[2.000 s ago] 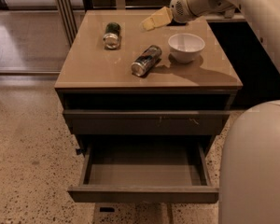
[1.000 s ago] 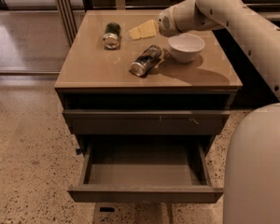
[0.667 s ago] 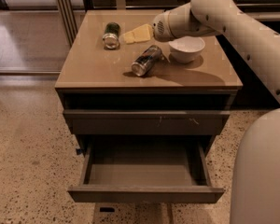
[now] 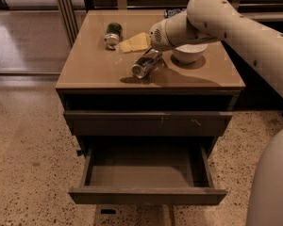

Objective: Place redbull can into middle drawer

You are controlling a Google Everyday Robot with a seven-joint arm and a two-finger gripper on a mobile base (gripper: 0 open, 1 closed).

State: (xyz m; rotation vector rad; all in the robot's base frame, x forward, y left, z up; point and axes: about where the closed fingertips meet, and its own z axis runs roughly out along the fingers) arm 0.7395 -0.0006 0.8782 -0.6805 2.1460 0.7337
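Observation:
The redbull can [image 4: 146, 63] lies on its side on the cabinet top [image 4: 94, 65], silver end toward the front left. My gripper [image 4: 128, 44], pale yellow, hovers just behind and to the left of the can, between it and a green can [image 4: 113, 33], and holds nothing. The middle drawer [image 4: 146, 175] is pulled out wide below, and its flat grey floor is bare. The drawer front above it [image 4: 146, 123], with small pale scratches, is shut.
A white bowl [image 4: 189, 53] stands right of the redbull can, partly under my arm [image 4: 212, 18]. The green can lies on its side at the back left. A dark blue object [image 4: 171, 12] shows at the back edge. Speckled floor surrounds the cabinet.
My arm has swung left and forward over the cabinet top, bringing the gripper from above the bowl to just behind the redbull can. The cans, bowl and drawer have not moved.

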